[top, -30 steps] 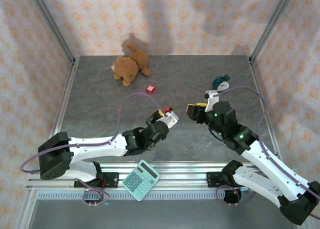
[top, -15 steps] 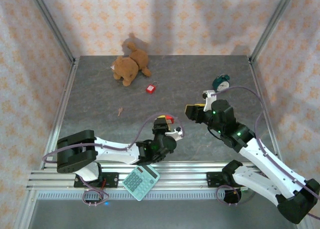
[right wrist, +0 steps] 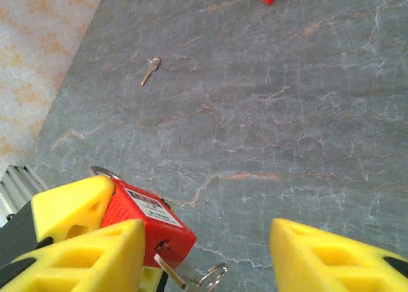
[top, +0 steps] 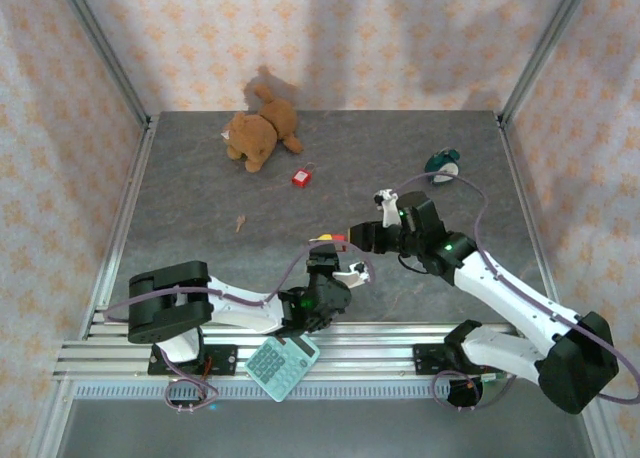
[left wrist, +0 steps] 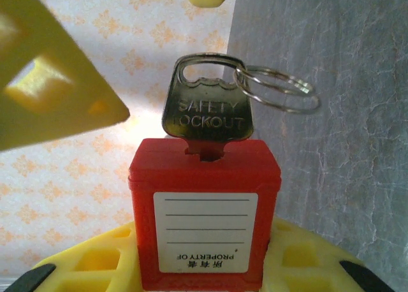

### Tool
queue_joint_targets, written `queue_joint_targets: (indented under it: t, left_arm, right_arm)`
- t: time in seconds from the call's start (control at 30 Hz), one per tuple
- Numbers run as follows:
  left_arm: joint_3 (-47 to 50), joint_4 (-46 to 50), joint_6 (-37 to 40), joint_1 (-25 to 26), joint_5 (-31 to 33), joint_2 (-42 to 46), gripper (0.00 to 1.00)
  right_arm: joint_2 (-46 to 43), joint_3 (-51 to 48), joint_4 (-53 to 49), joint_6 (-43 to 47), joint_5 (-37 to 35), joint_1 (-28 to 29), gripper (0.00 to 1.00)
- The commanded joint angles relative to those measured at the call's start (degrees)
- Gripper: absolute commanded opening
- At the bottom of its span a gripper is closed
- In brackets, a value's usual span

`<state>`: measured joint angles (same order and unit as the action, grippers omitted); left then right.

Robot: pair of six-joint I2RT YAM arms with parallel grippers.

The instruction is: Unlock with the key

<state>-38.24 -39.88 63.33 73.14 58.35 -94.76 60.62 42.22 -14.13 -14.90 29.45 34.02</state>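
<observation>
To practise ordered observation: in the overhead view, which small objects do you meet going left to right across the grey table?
In order: loose silver metal key → small red padlock lying flat → red plastic padlock with key inserted → round teal alarm clock.

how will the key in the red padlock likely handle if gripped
The key looks like thin, flat metal: probably stiff, but slippery and a small target. Its loose ring will likely swing. The padlock seems rigid plastic.
</observation>
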Motion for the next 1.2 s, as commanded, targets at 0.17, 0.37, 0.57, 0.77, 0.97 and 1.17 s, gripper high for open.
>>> queue_joint_targets:
  t: [0.17, 0.37, 0.57, 0.77, 0.97, 1.17]
  left_arm:
    - [0.54, -4.70, 2.61, 0.68, 2.91, -0.82, 0.32]
    - [0.61, -3.37, 1.64, 0.68, 2.82, 0.41, 0.32]
    - [0.98, -5.03, 2.00, 1.12, 2.99, -0.36, 0.31]
    - [0.91, -5.91, 2.67, 1.32, 3.09, 0.34, 0.31]
    - [1.10, -6.73, 3.53, 1.65, 3.52, 0.86, 0.31]
    - [1.58, -9.83, 5.47, 2.26, 4.31, 0.52, 0.31]
  right_arm:
    - [-0.83, 1.42, -1.78, 1.56, 1.71, -0.18, 0.54]
    - [-0.91, -0.64, -1.12, 0.09, 1.32, -0.07, 0.54]
    - [-1.31, -1.45, -0.90, -0.31, -1.21, -0.08, 0.54]
    - [0.08, -1.25, -1.08, -0.10, -1.49, -0.09, 0.54]
    - [0.68, -1.26, -1.60, -0.18, -3.59, -0.04, 0.54]
    - [1.67, -0.98, -2.23, -0.31, -5.09, -0.09, 0.54]
